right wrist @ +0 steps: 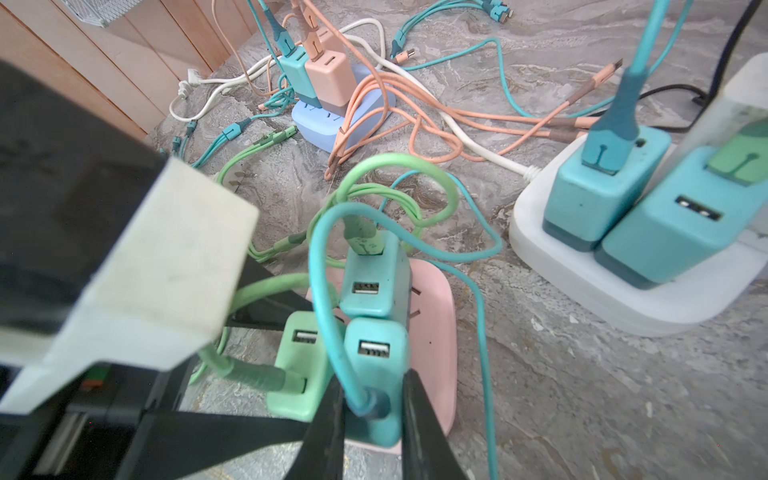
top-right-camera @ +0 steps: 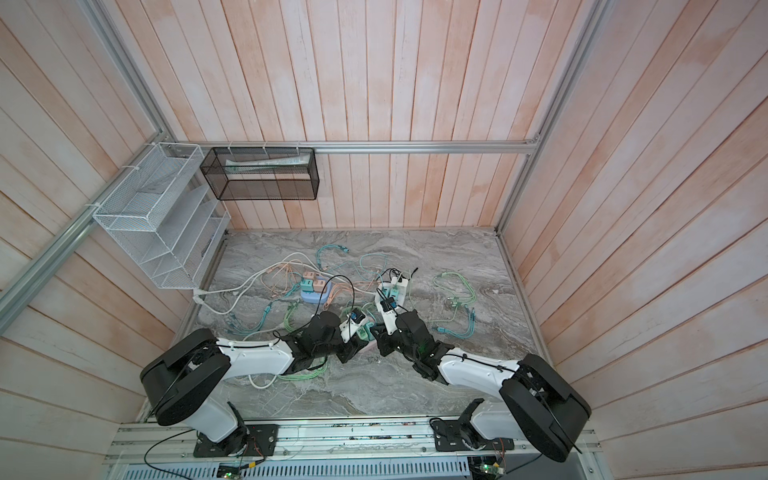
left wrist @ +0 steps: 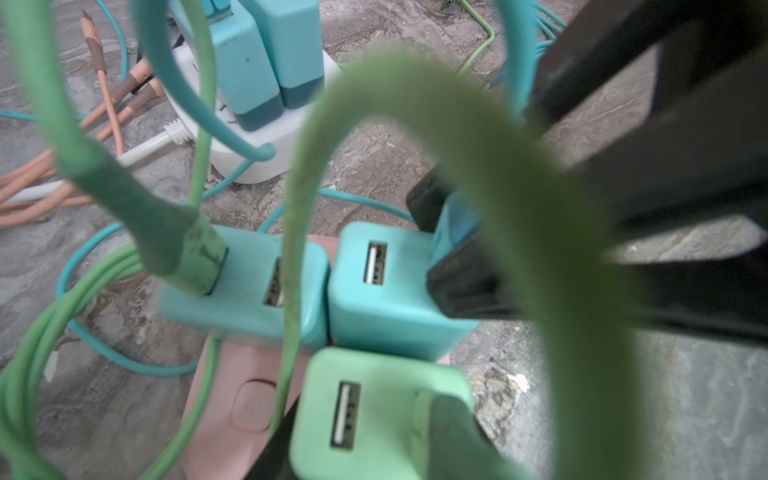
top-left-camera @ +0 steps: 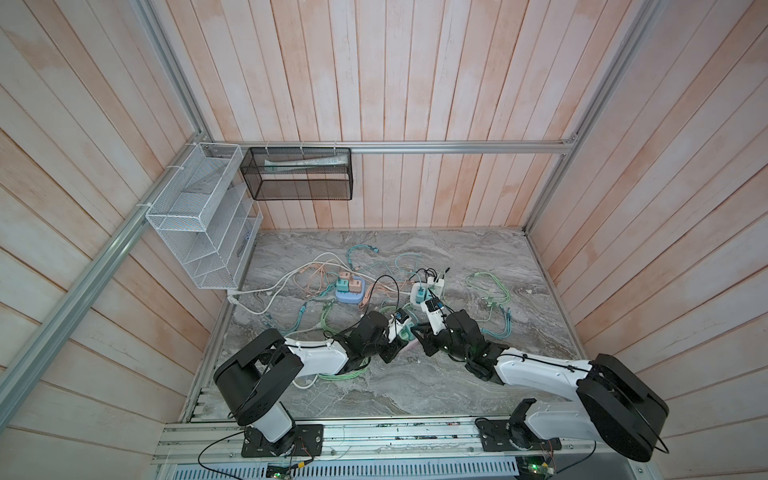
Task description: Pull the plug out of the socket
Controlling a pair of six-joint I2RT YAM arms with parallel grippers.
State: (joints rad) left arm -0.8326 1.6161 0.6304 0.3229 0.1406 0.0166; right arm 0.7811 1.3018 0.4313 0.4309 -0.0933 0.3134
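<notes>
Right gripper closes its black fingers round the cable plug in a teal square USB charger seated in the pink rounded plastic power strip; left gripper is closed round the mint-green charger just beside it; in both top views the pink strip lies at 5 o'clock of the blue power strip.

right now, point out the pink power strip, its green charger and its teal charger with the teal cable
pink power strip (right wrist: 434, 332), right wrist view, bare top face
green charger (right wrist: 305, 358), right wrist view, face by its usb port
teal charger (right wrist: 376, 374), right wrist view, face between usb port and cable
</notes>
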